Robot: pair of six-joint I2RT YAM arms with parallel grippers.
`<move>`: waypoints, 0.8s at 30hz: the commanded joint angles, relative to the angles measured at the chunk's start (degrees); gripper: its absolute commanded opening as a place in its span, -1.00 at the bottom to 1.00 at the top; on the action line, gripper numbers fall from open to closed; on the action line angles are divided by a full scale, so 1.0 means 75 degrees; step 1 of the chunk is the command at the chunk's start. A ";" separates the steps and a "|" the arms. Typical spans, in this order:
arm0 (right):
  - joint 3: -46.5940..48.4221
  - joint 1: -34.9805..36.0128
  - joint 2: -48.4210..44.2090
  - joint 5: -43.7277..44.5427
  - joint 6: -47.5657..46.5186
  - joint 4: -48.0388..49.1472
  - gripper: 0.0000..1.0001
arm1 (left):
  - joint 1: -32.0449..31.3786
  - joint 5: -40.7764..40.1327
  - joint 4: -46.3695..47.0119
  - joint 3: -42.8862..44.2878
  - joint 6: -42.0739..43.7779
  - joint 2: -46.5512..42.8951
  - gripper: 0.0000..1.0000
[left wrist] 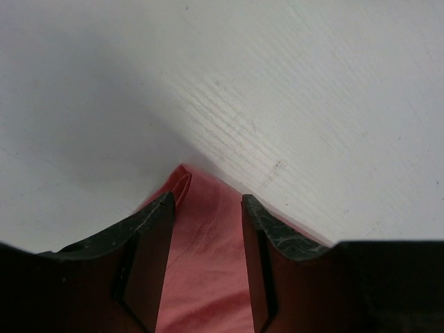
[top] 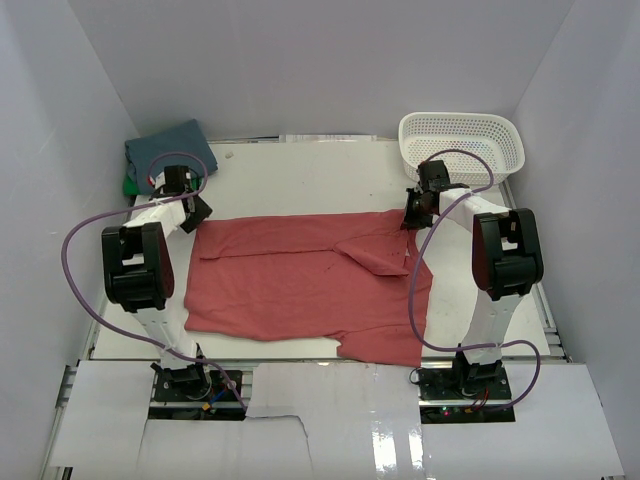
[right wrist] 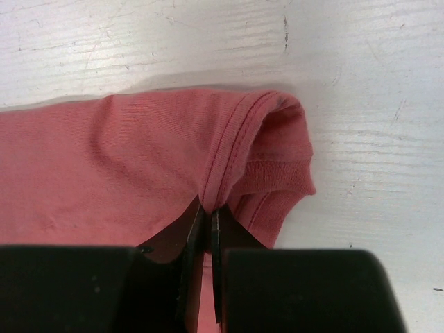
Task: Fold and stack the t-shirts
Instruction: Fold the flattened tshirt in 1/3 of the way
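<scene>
there are three shirts, one basket and two grippers on one white table (top: 300, 175).

at the far left corner a blue shirt (top: 172, 148) lies folded, with a green shirt (top: 130, 186) showing only as a small edge beside it; how the two lie against each other cannot be told. the left gripper (top: 190, 210) sits at the far left corner of the red shirt (top: 300, 285), which is spread across the middle of the table with its far right part folded over and wrinkled. the right gripper (top: 415, 212) is at the shirt's far right corner. the basket (top: 470, 150) stands empty-looking at the far right corner, apart from the red shirt.

the top view alone shows all three shirts and the basket, but it does not settle how either pair of jaws stands. the left wrist view shows that: the left jaws stand spread, with a pointed tip of red cloth lying on the table in the gap between the fingers (left wrist: 149, 236), not squeezed. the right wrist view shows the right jaws pressed together, pinching the stitched hem of the red shirt at a rolled-over corner, with bare table beyond it. neither wrist view shows the blue shirt, the green shirt or the basket.
</scene>
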 commanded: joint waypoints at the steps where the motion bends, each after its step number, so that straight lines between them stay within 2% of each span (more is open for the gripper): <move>1: 0.0153 -0.0038 -0.0044 -0.0018 -0.0061 0.0219 -0.85 | 0.0035 0.0097 0.0017 0.0077 -0.0121 0.0005 0.07; 4: 0.0118 -0.0038 -0.0032 -0.0007 -0.0073 0.0242 -0.85 | 0.0058 0.0109 0.0005 0.0077 -0.0121 0.0064 0.04; 6: 0.0118 -0.0050 -0.0044 -0.0007 -0.0073 0.0231 -0.85 | 0.0093 0.0144 0.0017 0.0112 -0.0144 0.0076 -0.04; 9: 0.0141 -0.0050 -0.0032 -0.0007 -0.0085 0.0231 -0.85 | 0.0105 0.0156 0.0075 0.0147 -0.0156 0.0052 -0.53; 10: 0.0141 -0.0050 -0.0032 0.0005 -0.0085 0.0231 -0.85 | 0.0117 0.0167 0.0064 0.0170 -0.0144 0.0076 -0.83; 12: 0.0164 -0.0061 -0.0020 0.0005 -0.0096 0.0219 -0.85 | 0.0140 0.0202 0.0064 0.0264 -0.0133 0.0111 -1.00; 24: 0.0410 -0.0366 0.0249 -0.0007 -0.0131 0.0172 -0.85 | 0.0480 0.0273 -0.0206 0.1084 0.0090 0.0685 -1.00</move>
